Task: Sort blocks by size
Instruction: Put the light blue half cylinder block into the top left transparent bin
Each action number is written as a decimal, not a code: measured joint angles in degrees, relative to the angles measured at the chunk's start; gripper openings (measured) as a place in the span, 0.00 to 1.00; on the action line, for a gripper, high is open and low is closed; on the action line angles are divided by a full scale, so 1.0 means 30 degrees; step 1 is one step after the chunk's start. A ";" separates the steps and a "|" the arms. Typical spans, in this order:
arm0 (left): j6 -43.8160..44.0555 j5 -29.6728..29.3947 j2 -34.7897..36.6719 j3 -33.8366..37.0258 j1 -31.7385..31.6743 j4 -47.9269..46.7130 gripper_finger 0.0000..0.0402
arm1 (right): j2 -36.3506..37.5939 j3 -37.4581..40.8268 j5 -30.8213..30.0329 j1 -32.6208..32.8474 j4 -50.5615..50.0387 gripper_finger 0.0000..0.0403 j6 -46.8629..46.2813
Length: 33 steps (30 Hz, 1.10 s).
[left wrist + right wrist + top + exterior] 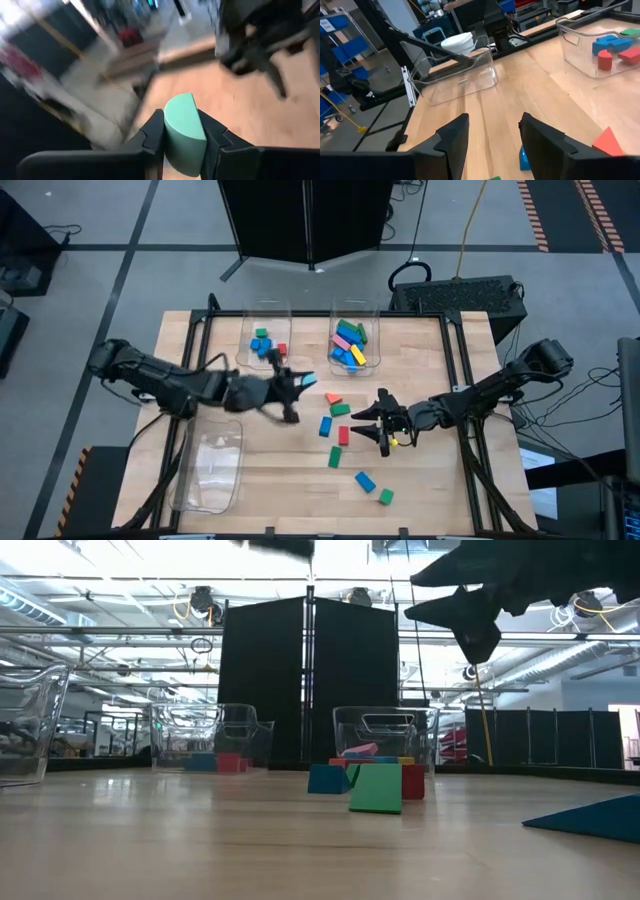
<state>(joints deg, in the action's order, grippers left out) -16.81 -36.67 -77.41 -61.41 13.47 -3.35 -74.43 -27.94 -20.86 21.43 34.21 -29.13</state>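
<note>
The left gripper [181,142] has its two fingers closed tight on a cyan block [184,131], whose rounded top stands clear above the pads. In the high view this gripper [300,385] sits just left of centre, near the bin of small blocks [268,345] at the upper middle of the frame. A second bin [353,343], to the right of the first, holds longer pieces in pink, blue, yellow and green. A third, empty bin [210,465] lies at the lower left.

The right gripper [378,420] hangs right of centre with its fingers [454,137] spread apart and nothing between them, over loose pieces on the table [440,480]: a red block [333,397], a green block [340,410] and a blue block [325,425], with more toward the lower middle.

The step in hand looks like carrying the cyan piece to its size group. Doing it well likely means keeping the grip firm, bringing the piece fully inside the chosen bin's rim, then opening only once it is low, so it does not bounce out.
</note>
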 joint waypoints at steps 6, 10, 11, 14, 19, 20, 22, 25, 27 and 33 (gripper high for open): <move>0.4846 0.2224 -0.0001 0.0000 -0.3499 -0.3769 0.16 | 0.0000 -0.0001 0.0000 0.0000 -0.0714 0.42 -0.0005; 0.7042 0.3600 -0.0004 0.0000 -0.5895 -0.5878 0.16 | -0.0123 -0.0006 -0.0087 -0.0068 -0.1711 0.42 0.0299; 0.7519 0.4242 -0.0001 0.0000 -0.6522 -0.6413 0.16 | -0.0248 -0.0007 -0.0083 -0.0118 -0.1883 0.42 0.0535; 0.8590 0.5972 -0.0233 0.0000 -0.8370 -0.7662 0.16 | -0.0745 0.0000 -0.0093 -0.0184 -0.2348 0.42 0.1510; 0.9058 0.7890 -0.0552 0.0000 -1.1750 -0.8837 0.16 | -0.2139 0.0000 -0.0691 -0.0443 -0.1731 0.42 0.2557; 0.9226 0.8785 -0.0637 0.0000 -1.2493 -0.9013 0.16 | -0.2475 -0.0007 -0.0696 -0.0540 -0.1567 0.42 0.2579; 0.9771 1.0688 -0.0893 0.0000 -1.3937 -0.9355 0.16 | -0.3092 -0.0007 -0.0650 -0.0663 -0.1504 0.42 0.2587; 1.0131 1.2412 -0.1380 0.0000 -1.5700 -0.9677 0.16 | -0.4069 -0.0007 -0.0549 -0.0772 -0.1316 0.42 0.2587; 1.0386 1.2745 -0.1802 0.0000 -1.6585 -1.0184 0.16 | -0.4638 -0.0007 -0.0546 -0.0780 -0.1360 0.42 0.2865; 1.0350 1.3784 -0.3042 0.0000 -1.8227 -1.0632 0.21 | -0.5833 -0.0007 -0.0493 -0.0780 -0.0408 0.42 0.4430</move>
<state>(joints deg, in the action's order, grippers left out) 14.25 4.68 -86.53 -61.41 -41.21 -35.24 -91.93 -27.97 -22.34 19.09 32.99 -15.83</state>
